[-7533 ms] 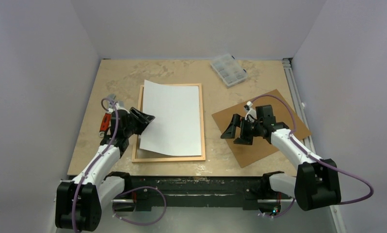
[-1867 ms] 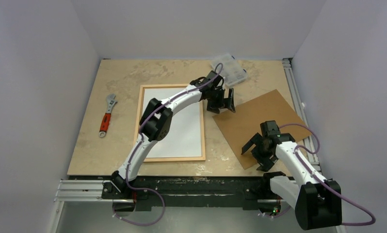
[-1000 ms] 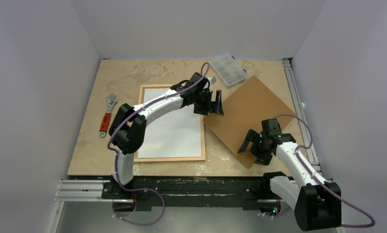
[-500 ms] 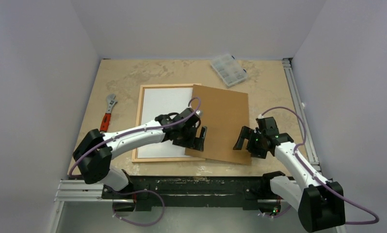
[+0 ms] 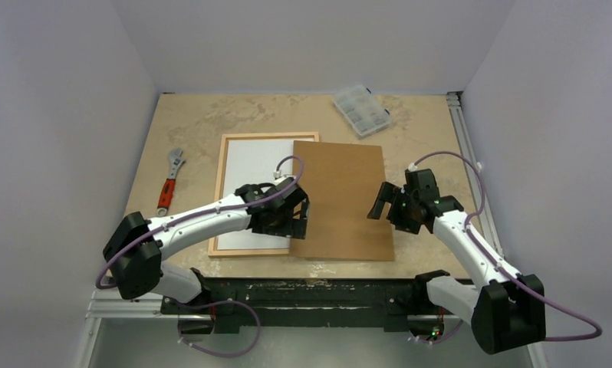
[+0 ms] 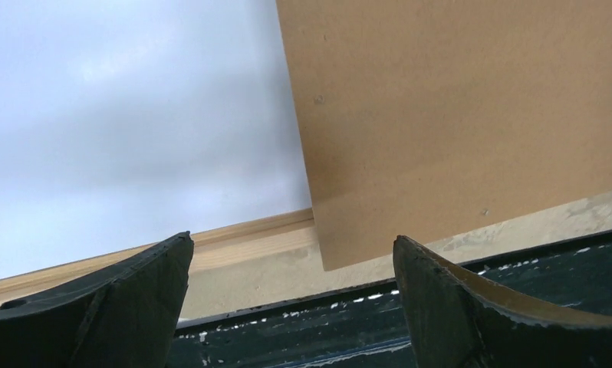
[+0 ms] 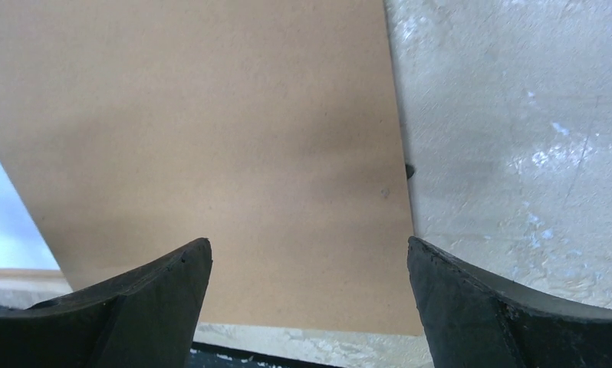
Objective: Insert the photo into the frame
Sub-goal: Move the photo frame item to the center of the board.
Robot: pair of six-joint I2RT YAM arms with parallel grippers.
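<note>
The light wood frame (image 5: pixel 220 192) lies flat left of the table's middle. The photo (image 5: pixel 249 176) lies in it, white back up. A brown backing board (image 5: pixel 341 199) lies flat and covers the frame's right side. My left gripper (image 5: pixel 297 221) is open and empty at the board's near left edge. In the left wrist view the gripper (image 6: pixel 291 253) has the board's corner (image 6: pixel 456 115), the frame rail (image 6: pixel 234 238) and the photo (image 6: pixel 134 115) ahead of it. My right gripper (image 5: pixel 381 203) is open and empty over the board's right edge. The right wrist view shows this gripper (image 7: pixel 309 257) above the board (image 7: pixel 211 138).
A red-handled wrench (image 5: pixel 169 182) lies left of the frame. A clear plastic parts box (image 5: pixel 360 110) sits at the back right. The black rail (image 5: pixel 310 287) runs along the table's near edge. Walls close in on the left, back and right.
The backing board has slid left from the table's right side onto the frame's right part and squared up. Both grippers moved with it, and the left arm swung back toward the near edge.
</note>
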